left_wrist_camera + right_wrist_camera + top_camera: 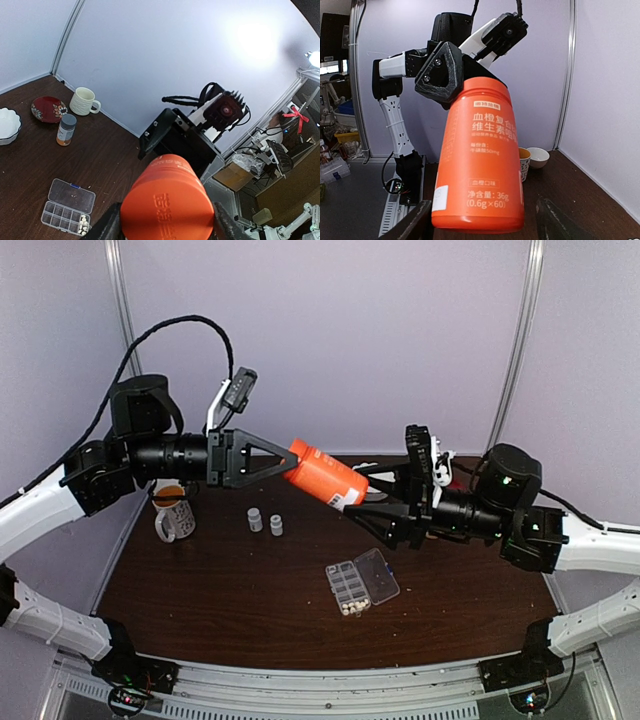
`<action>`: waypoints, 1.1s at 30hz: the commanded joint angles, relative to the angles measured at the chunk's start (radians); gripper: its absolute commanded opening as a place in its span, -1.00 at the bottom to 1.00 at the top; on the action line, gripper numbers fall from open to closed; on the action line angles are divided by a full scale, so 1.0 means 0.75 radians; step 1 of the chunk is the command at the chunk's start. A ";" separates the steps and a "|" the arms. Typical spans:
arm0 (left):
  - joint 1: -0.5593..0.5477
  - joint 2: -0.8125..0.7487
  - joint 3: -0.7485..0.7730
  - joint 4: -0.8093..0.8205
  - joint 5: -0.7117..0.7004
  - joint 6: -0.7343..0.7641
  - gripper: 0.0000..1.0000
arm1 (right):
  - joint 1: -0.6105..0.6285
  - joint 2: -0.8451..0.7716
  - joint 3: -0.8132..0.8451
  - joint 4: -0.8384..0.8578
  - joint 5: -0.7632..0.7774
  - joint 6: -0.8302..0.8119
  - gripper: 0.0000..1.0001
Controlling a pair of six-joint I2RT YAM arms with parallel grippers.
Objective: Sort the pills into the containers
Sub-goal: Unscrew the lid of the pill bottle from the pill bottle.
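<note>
You have an orange bottle up in the air over the dark wooden table. It lies tilted, and its white-labelled end is the lower one, to your right. The right wrist view shows you Chinese print down its side. Below it on the table, a tiny pale bottle stands upright with a second tiny pale bottle just beside it. Left of them, near the table's edge, you see a white printed mug. In the left wrist view you get a red patterned plate by the wall and a cream ribbed mug next to it. An amber bottle with a grey cap stands in front of them, and a white scalloped bowl sits at the picture's left edge.
</note>
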State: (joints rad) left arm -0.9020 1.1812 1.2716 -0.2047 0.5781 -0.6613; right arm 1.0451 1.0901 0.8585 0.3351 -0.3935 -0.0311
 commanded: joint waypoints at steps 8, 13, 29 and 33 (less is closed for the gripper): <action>0.006 -0.006 0.026 0.107 0.014 -0.032 -0.49 | 0.009 0.018 0.067 -0.007 -0.002 -0.039 -0.14; 0.006 0.023 0.068 0.079 0.009 -0.061 -0.50 | 0.031 -0.003 0.068 -0.083 0.095 -0.143 -0.23; 0.018 0.023 -0.002 0.051 -0.135 -0.443 -0.59 | 0.202 -0.057 0.021 -0.148 0.633 -0.800 -0.39; 0.018 0.045 0.005 0.061 -0.123 -0.438 -0.59 | 0.212 -0.048 -0.002 -0.093 0.639 -0.763 -0.42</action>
State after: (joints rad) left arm -0.9043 1.2102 1.2701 -0.2096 0.5102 -0.9367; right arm 1.1995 1.0607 0.8757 0.2474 0.0082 -0.5671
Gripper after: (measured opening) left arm 0.526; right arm 0.531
